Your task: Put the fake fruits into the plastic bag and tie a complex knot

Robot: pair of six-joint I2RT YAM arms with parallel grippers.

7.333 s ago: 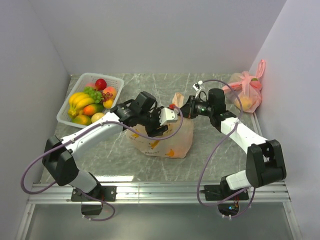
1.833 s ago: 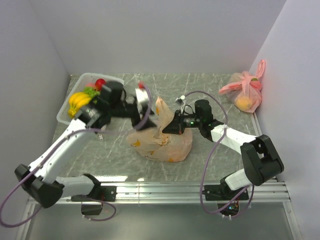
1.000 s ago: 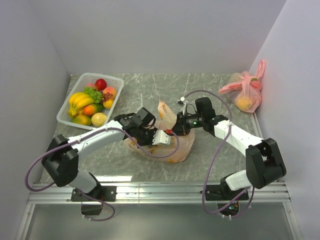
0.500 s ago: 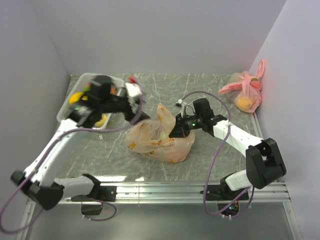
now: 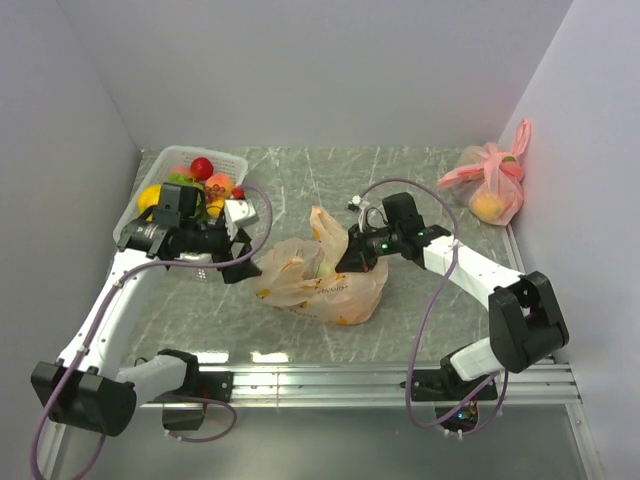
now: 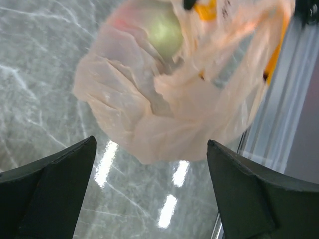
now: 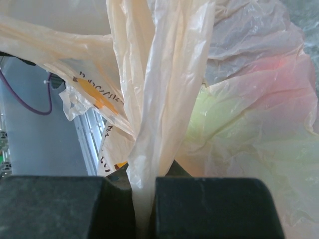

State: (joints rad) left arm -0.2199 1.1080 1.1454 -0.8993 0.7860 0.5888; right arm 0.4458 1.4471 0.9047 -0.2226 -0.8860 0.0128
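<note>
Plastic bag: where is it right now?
In the top view the plastic bag lies mid-table, between the open left gripper and the right gripper, which pinches a gathered strip of it.

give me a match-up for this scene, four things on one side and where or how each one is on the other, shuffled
Things:
1. left tool
2. right tool
3. plastic bag
4. pink bag

States:
a. shut on a bunched strip of thin film
b. knotted, in the far right corner
c. open, holding nothing
d. lying in the middle, a green fruit showing through it

Pairs: 1-c, 2-a, 3-d, 4-b
</note>
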